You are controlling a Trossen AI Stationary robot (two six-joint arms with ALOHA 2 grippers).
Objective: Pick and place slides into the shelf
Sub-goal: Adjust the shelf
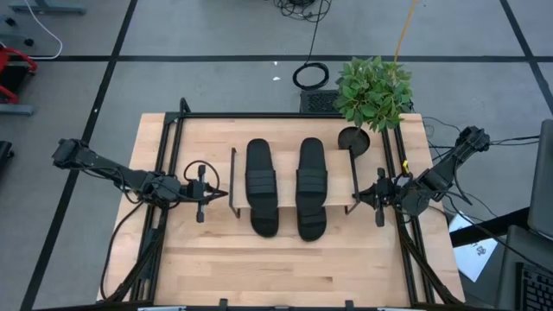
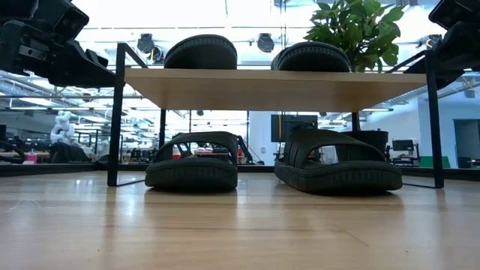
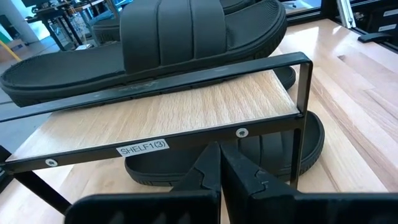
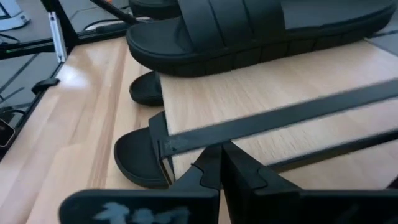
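Note:
The shelf [image 1: 294, 173] stands mid-table, a light-wood board on black end frames. Two black slides [image 1: 262, 177] [image 1: 312, 175] lie side by side on its board; in the low view two more slides [image 2: 192, 161] [image 2: 337, 163] rest on their soles on the table under the board [image 2: 277, 88]. My left gripper [image 1: 223, 193] hovers shut just left of the shelf's left end frame, touching nothing. My right gripper [image 1: 356, 198] hovers shut just right of the right end frame, also touching nothing. Each wrist view shows shut fingers [image 3: 219, 163] [image 4: 222, 163] before the shelf end.
A potted green plant [image 1: 373, 91] stands at the table's far right corner, with a dark round pot base [image 1: 352, 138] beside the shelf. Black rails [image 1: 168, 155] run along both table sides. Bare wood [image 1: 285, 268] lies between the shelf and the near edge.

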